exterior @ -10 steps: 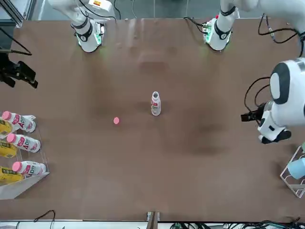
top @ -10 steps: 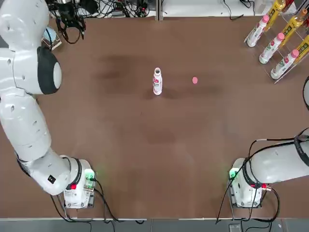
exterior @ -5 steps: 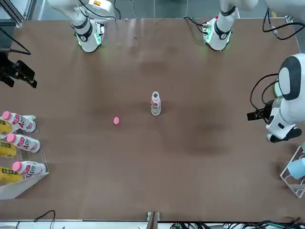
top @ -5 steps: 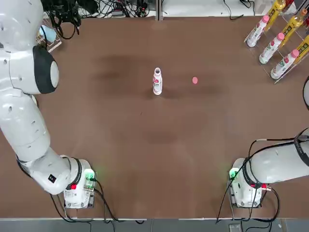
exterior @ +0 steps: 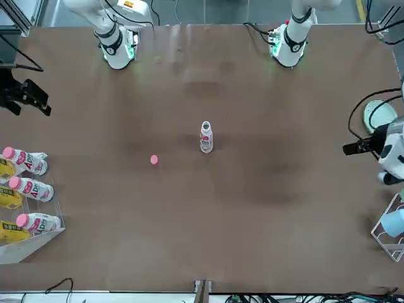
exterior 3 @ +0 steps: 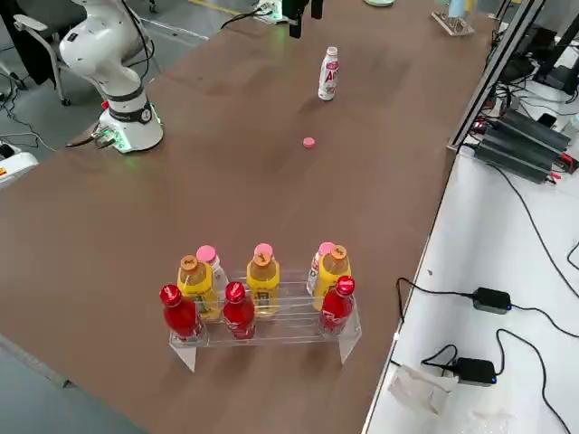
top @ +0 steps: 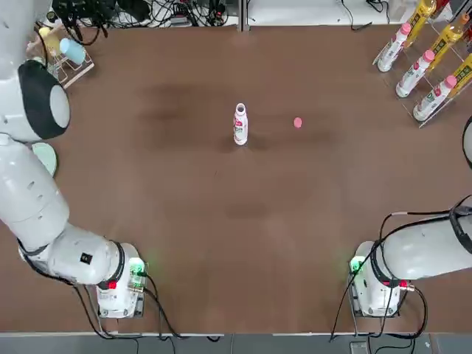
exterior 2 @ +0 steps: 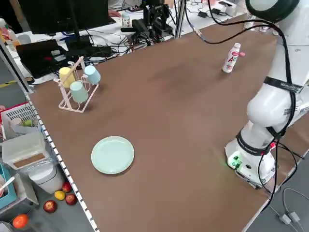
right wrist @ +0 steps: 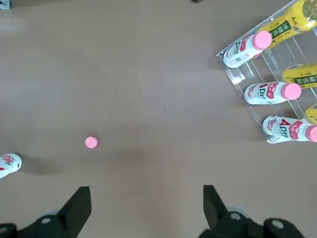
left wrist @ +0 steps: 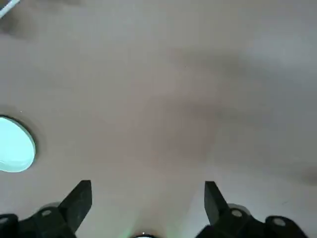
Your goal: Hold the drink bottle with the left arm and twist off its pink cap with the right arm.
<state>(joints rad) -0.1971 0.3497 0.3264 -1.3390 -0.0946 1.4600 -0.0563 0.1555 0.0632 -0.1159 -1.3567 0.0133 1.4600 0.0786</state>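
The drink bottle [top: 240, 125] stands upright near the middle of my table [top: 243, 243], its neck uncapped, and the pink cap [top: 297, 123] lies flat on the bare brown top toward my right, apart from the bottle. Around both there is wide open surface on every side. My left gripper [left wrist: 143, 198] hangs high over my left edge of the table with its fingers spread wide and nothing between them; below it I see bare tabletop and a pale green plate [left wrist: 15, 151] off to one side. The left arm [top: 33, 184] curves up along that same edge, close to the cup rack [exterior 2: 77, 84] at the far corner. My right gripper [right wrist: 143, 201] is likewise spread and empty, looking down on the cap and on the clear rack of bottles [top: 431, 63] at the far right corner. The right arm [top: 420, 251] stays near its base at the near right edge.
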